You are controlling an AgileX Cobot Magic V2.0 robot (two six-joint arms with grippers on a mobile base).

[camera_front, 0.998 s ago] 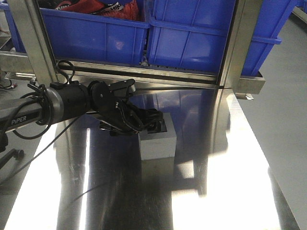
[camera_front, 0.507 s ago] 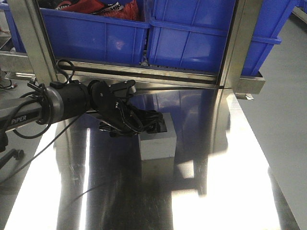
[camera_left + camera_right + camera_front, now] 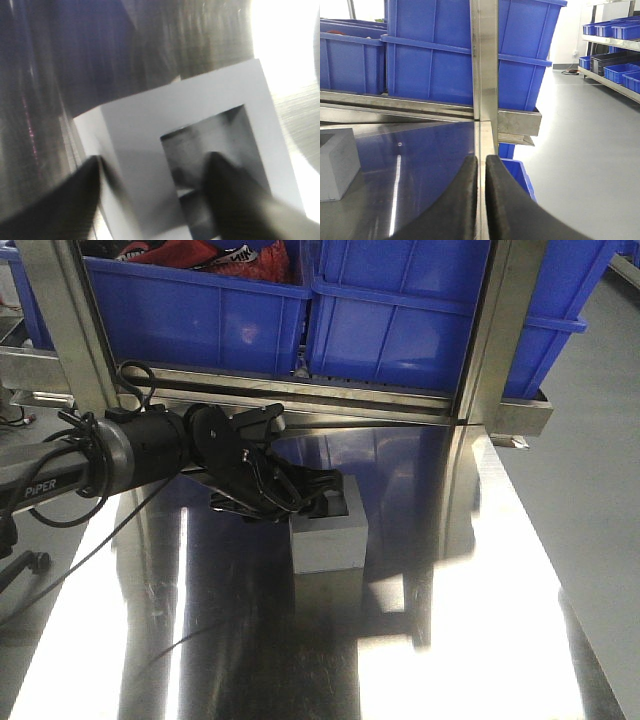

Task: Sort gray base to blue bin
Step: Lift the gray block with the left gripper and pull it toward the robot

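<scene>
Early stage: base (image 3: pixel 330 540) sits on desk (image 3: pixel 450 620), left fingers (image 3: pixel 225 200) open astride its wall, right fingers (image 3: pixel 470 200) closed and idle, grasp and carry to blue bin (image 3: pixel 400 330) left.

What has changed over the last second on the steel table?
The left end effector edged slightly further onto the small light-gray cube-like block, its open fingers astride one recess wall, nothing gripped yet. The block and the bright-blue plastic bins stayed put.
</scene>
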